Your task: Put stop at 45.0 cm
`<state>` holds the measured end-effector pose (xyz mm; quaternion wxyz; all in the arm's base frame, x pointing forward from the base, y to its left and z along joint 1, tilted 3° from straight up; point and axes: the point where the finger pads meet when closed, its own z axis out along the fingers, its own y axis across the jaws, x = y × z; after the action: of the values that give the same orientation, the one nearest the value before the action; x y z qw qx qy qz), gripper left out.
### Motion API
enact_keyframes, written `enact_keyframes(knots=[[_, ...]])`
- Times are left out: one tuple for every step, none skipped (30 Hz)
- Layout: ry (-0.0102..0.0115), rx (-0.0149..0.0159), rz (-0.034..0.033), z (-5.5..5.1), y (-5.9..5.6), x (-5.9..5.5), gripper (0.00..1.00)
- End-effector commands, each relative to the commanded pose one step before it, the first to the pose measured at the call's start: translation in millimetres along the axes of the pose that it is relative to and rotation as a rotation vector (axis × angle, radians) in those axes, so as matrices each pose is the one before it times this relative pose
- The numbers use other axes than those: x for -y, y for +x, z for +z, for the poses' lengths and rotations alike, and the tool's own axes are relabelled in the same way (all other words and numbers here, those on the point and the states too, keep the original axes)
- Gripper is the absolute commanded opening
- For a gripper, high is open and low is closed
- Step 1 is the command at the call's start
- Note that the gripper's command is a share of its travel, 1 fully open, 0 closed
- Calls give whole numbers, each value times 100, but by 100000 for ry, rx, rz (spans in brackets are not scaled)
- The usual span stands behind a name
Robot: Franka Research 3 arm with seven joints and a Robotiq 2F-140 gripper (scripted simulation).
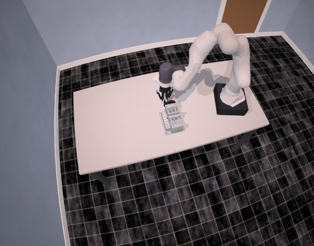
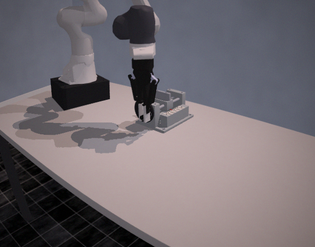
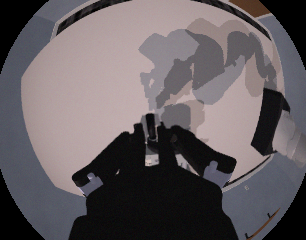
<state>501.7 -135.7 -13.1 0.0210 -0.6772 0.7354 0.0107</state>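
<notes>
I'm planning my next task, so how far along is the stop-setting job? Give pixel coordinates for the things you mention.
Done: the pincer (image 1: 164,102) (image 2: 144,115) (image 3: 150,121) looks closed on the handle (image 3: 151,129) of the handwheel (image 1: 170,101) (image 2: 152,109).
In hand: setting the stop, apparently; the red pointer (image 1: 167,118) (image 2: 170,109) sits partway along the scale, its numbers unreadable.
Left: confirming 45.0 cm, then releasing the handwheel.

The top view shows you the whole table from high above and far back, looking steeply down; the exterior view looks obliquely down across it from nearer, toward the blue wall. The wrist view, closest of the three, looks down past the black gripper; you find tabletop and arm base in all three views.
</notes>
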Motion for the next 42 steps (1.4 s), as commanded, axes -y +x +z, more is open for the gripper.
enact_keyframes(knots=[[-92, -194, 461, 1569, -31, -514, 4], [0, 5, -1, 344, -2, -249, 4], [0, 0, 0, 0, 0, 0, 4], [0, 0, 0, 0, 0, 0, 4], [0, -5, 1, 297, 2, -262, 4], [0, 0, 0, 215, 0, -250, 4], [0, 0, 0, 186, 0, -247, 4], [0, 0, 0, 144, 0, -241, 4], [0, -1, 0, 130, 0, -240, 4], [0, 1, 0, 89, 0, -234, 4], [0, -1, 0, 88, 0, -235, 4], [0, 1, 0, 51, 0, -229, 4], [0, 0, 0, 43, 0, -227, 4], [0, -1, 0, 35, 0, -226, 4], [0, 1, 0, 3, 0, -221, 4], [0, 0, 0, 3, 0, -221, 4], [0, 0, 0, -15, 0, -218, 4], [0, 0, 0, -35, 0, -214, 4], [0, 0, 0, -35, 0, -214, 4], [0, 0, 0, 0, 0, 0, 4], [0, 0, 0, 0, 0, 0, 4], [0, 0, 0, -60, 0, -209, 4], [0, 0, 0, -72, 0, -207, 4], [0, 0, 0, -72, 0, -207, 4], [0, 0, 0, -109, 0, -200, 4], [0, 0, 0, -112, 0, -199, 4], [0, 0, 0, -118, 0, -192, 4], [0, 0, 0, -141, 0, -170, 4], [0, 0, 0, -139, 0, -171, 4], [0, 0, 0, -147, 0, -152, 4], [0, 0, 0, -156, 0, -134, 4], [0, 0, 0, -154, 0, -134, 4], [0, 0, 0, -163, 0, -116, 4], [0, 0, 0, -170, 0, -100, 4], [0, 0, 0, -169, 0, -101, 4], [0, 0, 0, -175, 0, -86, 4], [0, 0, 0, 0, 0, 0, 4], [0, 0, 0, 0, 0, 0, 4], [0, 0, 0, -184, 0, -69, 4], [0, 0, 0, -182, 0, -70, 4], [0, 0, 0, -188, 0, -58, 4], [0, 0, 0, -199, 0, -37, 4]])
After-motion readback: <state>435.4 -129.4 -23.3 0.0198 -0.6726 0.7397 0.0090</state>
